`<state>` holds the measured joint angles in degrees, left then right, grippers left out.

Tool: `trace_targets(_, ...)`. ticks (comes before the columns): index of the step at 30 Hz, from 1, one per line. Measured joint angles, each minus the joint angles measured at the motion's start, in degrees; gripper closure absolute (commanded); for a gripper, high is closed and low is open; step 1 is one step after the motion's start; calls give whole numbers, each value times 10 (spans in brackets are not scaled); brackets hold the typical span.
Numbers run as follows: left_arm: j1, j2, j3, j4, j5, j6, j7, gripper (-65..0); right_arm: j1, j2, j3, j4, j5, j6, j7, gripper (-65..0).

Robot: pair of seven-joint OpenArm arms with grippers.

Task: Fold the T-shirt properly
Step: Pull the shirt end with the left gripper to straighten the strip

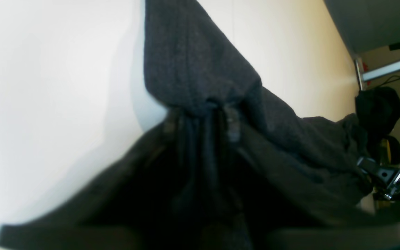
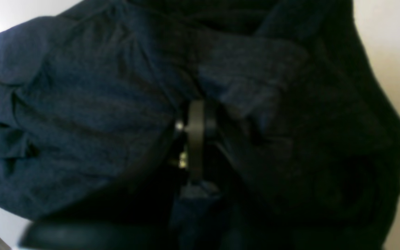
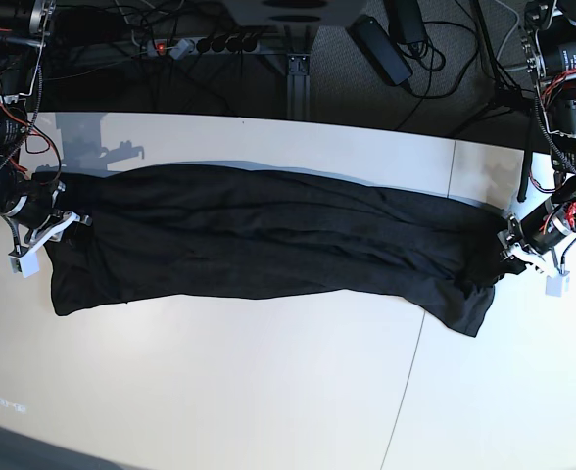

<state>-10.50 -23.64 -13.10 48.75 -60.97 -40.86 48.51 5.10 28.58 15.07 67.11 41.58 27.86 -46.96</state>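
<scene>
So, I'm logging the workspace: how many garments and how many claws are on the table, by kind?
T-shirt: 1
Claws: 2, left claw and right claw
Total: 3

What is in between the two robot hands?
The black T-shirt stretches from the right gripper to the left gripper, lying on the pale table. The base view shows this.

Bright, even overhead view; both wrist views dark and blurred.
</scene>
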Motion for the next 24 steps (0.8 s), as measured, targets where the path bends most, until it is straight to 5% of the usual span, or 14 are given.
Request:
trace_targets(12, -19, 4, 0, -2, 36, 0, -2, 0, -3, 0, 0, 6, 42, 0, -11, 0)
trace_targets(24, -50, -30, 7, -6, 47, 5, 36, 0, -7, -2, 1, 148, 35, 1, -31, 0)
